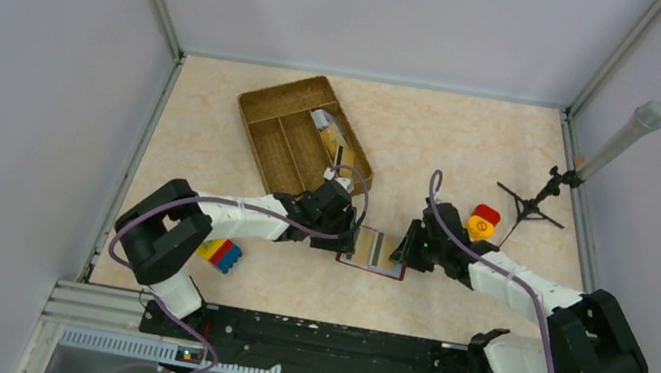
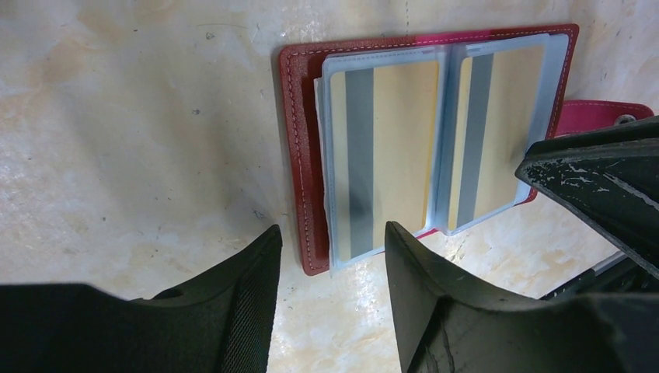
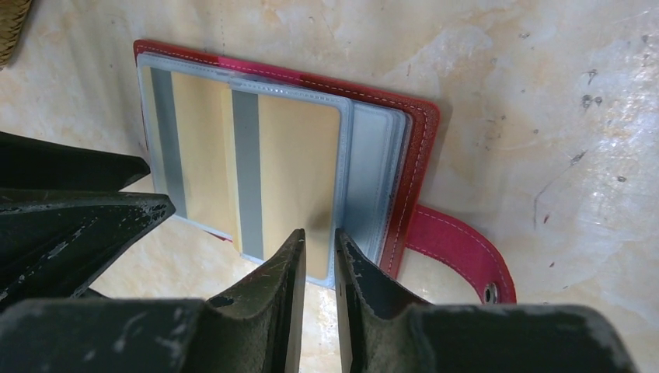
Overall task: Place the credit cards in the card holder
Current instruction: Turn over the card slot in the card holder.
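Near the counter's near edge, the open holder lies with two tan cards sleeved inside.
Left hand is half open, empty, at its corner; right hand is nearly closed over a sleeve's edge, grip unclear.

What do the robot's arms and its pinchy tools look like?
The left arm and right arm are white tubes joined by chunky black blocks. A purple cable loops along each one. The left tool and right tool each have two black, wedge-shaped fingers, scuffed with pale scratches.
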`<state>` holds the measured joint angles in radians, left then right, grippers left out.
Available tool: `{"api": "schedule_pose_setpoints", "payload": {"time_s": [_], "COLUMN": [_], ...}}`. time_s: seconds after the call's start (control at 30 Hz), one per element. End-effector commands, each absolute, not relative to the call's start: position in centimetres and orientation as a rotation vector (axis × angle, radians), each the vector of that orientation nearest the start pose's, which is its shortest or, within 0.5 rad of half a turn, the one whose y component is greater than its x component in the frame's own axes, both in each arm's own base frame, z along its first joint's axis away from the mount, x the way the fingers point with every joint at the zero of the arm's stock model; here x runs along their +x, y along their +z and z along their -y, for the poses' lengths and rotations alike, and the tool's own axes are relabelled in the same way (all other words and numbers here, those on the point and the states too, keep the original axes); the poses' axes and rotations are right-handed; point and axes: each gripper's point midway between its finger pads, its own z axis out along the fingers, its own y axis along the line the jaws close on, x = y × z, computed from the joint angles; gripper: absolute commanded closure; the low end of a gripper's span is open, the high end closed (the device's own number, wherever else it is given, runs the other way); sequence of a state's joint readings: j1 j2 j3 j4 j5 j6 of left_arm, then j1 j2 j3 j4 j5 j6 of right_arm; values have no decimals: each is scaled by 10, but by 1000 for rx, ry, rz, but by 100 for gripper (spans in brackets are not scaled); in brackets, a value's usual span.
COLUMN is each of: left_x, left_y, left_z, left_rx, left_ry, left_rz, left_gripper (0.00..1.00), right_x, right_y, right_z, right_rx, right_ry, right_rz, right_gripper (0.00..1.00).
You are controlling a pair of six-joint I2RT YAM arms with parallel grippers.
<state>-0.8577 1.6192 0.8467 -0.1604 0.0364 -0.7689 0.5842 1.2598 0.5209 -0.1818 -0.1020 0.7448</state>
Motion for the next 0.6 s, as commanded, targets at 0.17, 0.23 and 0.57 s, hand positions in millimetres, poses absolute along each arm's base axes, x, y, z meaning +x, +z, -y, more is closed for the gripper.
{"api": "schedule_pose_setpoints", "payload": {"time_s": [0.17, 0.23, 0.57], "left_x": [216, 215, 214], "left_y": [25, 24, 22], "left_z": [307, 307, 308], "left_rx": [132, 134, 138], "left_ry": [-680, -683, -693], "left_rz": [-2657, -2659, -2667], "left_gripper": [48, 49, 50], "right_x": [218, 219, 223], "right_y": [45, 51, 70], "right_z": [-214, -219, -224], "right_rx": [184, 182, 173], "right_ry": [819, 865, 933], "right_rz": [-2528, -2500, -2414], "right_gripper": [83, 83, 84]}}
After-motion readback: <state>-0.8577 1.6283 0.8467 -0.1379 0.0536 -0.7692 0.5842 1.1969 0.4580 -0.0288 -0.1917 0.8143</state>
